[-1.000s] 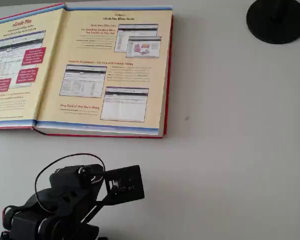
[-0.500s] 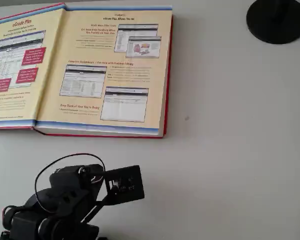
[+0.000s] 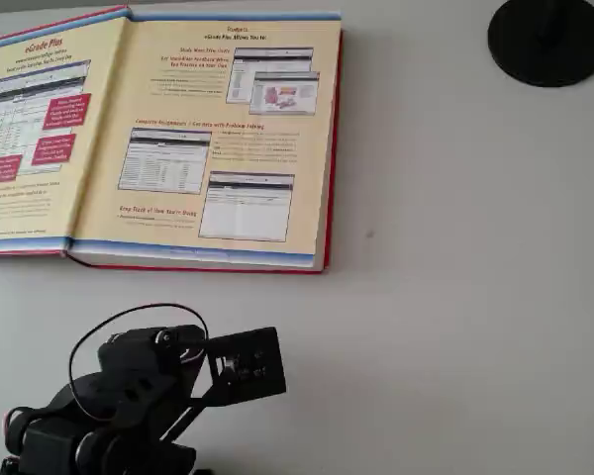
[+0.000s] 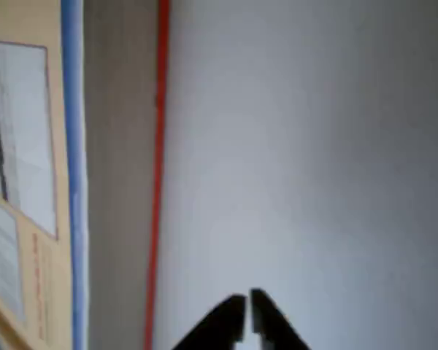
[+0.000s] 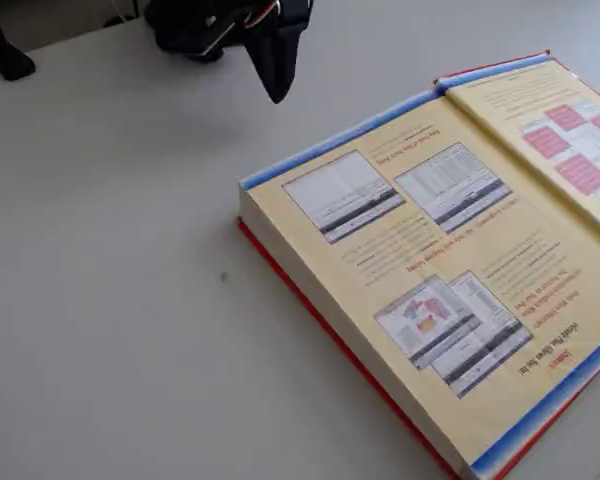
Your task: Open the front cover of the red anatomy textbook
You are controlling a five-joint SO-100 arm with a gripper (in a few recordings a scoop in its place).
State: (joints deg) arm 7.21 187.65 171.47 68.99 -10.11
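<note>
Already the red anatomy textbook (image 3: pixel 218 148) lies open on the white bench (image 3: pixel 455 297), at upper left of the overhead view. Front cover (image 3: pixel 35 129) is folded flat to the left, touching the bench, inner side up: cream-yellow with red boxes (image 3: pixel 64 109) and a blue stripe along its near edge. Facing endpaper (image 5: pixel 430 270) is cream-yellow, with grey screenshots and blue stripes at top and bottom. Thick page block below it; red board edge shows along the right side and near side in the overhead view.

Black arm (image 3: pixel 129 386) sits at lower left of the overhead view, folded back, apart from the book. Claw (image 4: pixel 247 317) in the wrist view: two dark tips nearly meeting, only a thin gap between them, nothing held — clenched and empty. It hangs over bare bench just beside the book's red edge (image 4: pixel 158 168). In the fixed view the claw (image 5: pixel 276 60) points down above the bench, off the book's far corner.

Black round disc (image 3: pixel 549 40) rests at upper right of the overhead view, well apart from the book.
</note>
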